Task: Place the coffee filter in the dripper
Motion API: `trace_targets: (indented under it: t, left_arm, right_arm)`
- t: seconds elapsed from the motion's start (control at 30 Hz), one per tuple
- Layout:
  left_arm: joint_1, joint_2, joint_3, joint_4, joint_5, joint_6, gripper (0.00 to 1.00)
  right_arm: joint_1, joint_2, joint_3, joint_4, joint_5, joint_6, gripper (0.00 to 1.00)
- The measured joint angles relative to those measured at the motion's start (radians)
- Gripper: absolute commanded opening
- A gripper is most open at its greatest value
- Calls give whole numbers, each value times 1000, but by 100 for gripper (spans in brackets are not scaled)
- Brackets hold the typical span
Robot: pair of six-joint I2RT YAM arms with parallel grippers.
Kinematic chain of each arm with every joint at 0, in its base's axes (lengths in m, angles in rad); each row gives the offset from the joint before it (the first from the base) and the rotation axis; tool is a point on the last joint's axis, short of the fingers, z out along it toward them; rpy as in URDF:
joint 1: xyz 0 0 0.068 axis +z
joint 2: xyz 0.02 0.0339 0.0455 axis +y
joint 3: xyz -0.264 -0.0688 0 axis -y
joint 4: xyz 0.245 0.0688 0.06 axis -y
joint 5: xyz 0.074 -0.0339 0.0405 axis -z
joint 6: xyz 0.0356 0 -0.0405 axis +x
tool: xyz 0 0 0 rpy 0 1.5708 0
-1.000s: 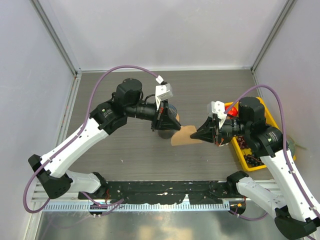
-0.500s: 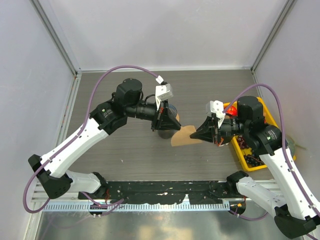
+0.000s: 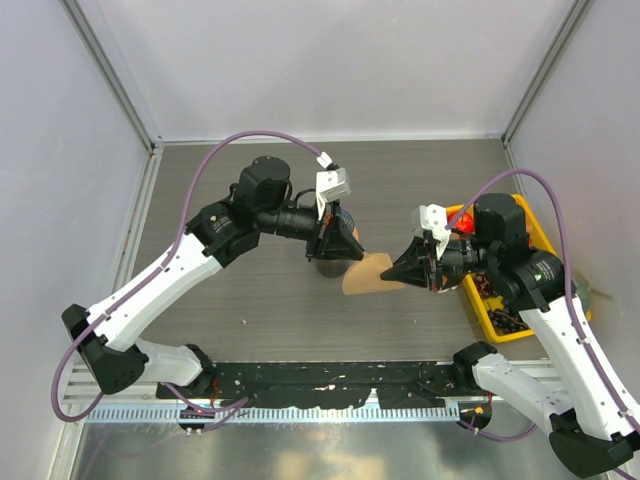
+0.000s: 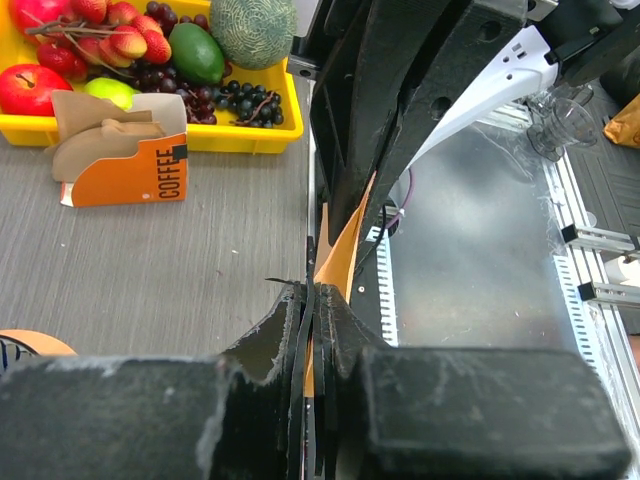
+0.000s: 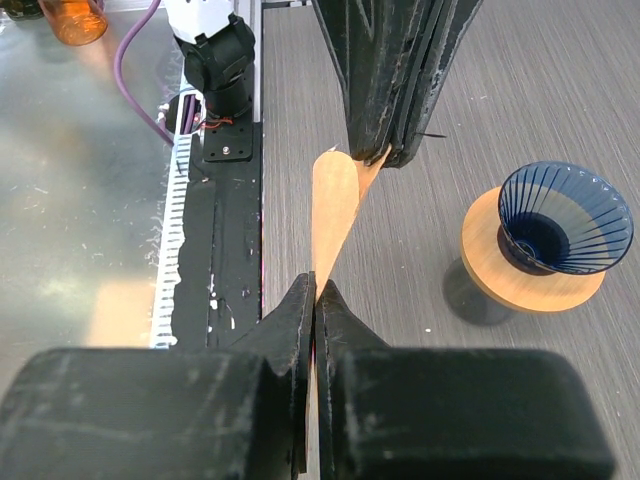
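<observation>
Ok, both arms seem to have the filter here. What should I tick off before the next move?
1. Right tool shut on the coffee filter: ok.
2. Left tool shut on the filter's opposite edge: ok.
3. Filter opened into a cone: not ok, it looks flat between the two tools.
4. Dripper upright, its cone empty: ok.
5. Filter over the dripper's mouth: not ok, it hangs off to one side of it.
6. Paper free of tears at the pinch points: cannot tell.
</observation>
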Motion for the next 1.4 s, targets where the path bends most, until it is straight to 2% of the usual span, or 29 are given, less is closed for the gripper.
trace_targets:
  t: [0.07, 0.23, 0.43, 0.57, 0.67, 0.83, 0.87, 0.9, 0.93, 1.0, 1.03, 1.07, 1.1, 1.17, 1.23, 1.4]
  left_arm:
    - [0, 3, 0, 0, 0, 0, 12]
    - [-5, 3, 0, 0, 5, 6, 25]
    - [-20, 3, 0, -5, 6, 15, 27]
    - [-24, 3, 0, -6, 3, 21, 37]
    - [-25, 3, 0, -8, -2, 27, 38]
    - [-33, 5, -7, -8, -3, 32, 27]
    - [-35, 6, -7, -8, -3, 33, 19]
    - [-37, 8, -7, -9, -3, 35, 6]
    - [-38, 10, -7, -10, -2, 35, 0]
    - [-39, 13, -7, -14, -1, 35, 0]
    - [-39, 14, -7, -17, 0, 37, 0]
    - [-39, 15, -7, -18, 0, 37, 0]
    - [-37, 15, -7, -17, 3, 35, 0]
    - [-29, 14, -7, -16, 8, 32, 0]
    - [-19, 13, -7, -16, 15, 27, 0]
    - [11, -4, -7, -13, 40, 2, 0]
  right_arm:
    - [0, 0, 0, 0, 0, -1, 5]
    - [0, 2, 0, 2, 0, 3, 5]
    - [0, 10, 5, 4, -2, 7, 5]
    - [0, 17, 14, 10, -7, 10, 5]
    - [0, 17, 15, 13, -13, 11, 5]
    - [5, 17, 15, 15, -21, 11, 5]
    - [6, 17, 15, 15, -22, 11, 6]
    - [7, 17, 15, 16, -23, 11, 5]
    - [8, 17, 15, 16, -24, 11, 5]
    - [8, 17, 15, 16, -26, 11, 8]
    - [8, 17, 15, 16, -26, 11, 24]
    - [8, 18, 15, 15, -25, 11, 34]
    - [8, 18, 15, 13, -25, 14, 51]
    - [8, 17, 15, 6, -19, 8, 56]
    - [8, 17, 15, -2, -5, -5, 56]
    - [10, 17, 7, -14, 14, -26, 44]
